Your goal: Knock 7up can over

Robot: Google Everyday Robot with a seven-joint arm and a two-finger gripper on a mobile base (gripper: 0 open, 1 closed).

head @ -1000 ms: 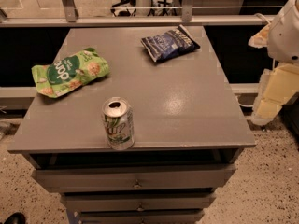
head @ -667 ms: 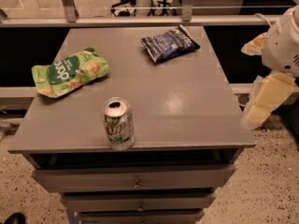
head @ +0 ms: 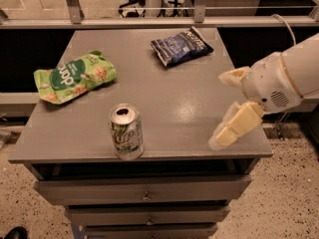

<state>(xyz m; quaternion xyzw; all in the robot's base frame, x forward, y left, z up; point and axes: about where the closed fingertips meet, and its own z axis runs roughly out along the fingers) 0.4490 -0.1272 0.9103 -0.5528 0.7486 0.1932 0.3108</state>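
7up can [head: 125, 132] stands upright nr front edge of cabinet top [head: 174, 98]; label partly readable. My gripper [head: 221, 108] is well right of can, jaws spread wide, holding nothing. Arm enters from right, cut off by frame.

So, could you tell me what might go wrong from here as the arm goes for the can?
The 7up can stands upright close to the front edge of the table, so a push could send it rolling off. The gripper, open at the right edge, is well apart from it; a wide sweep might miss or reach the green snack bag.
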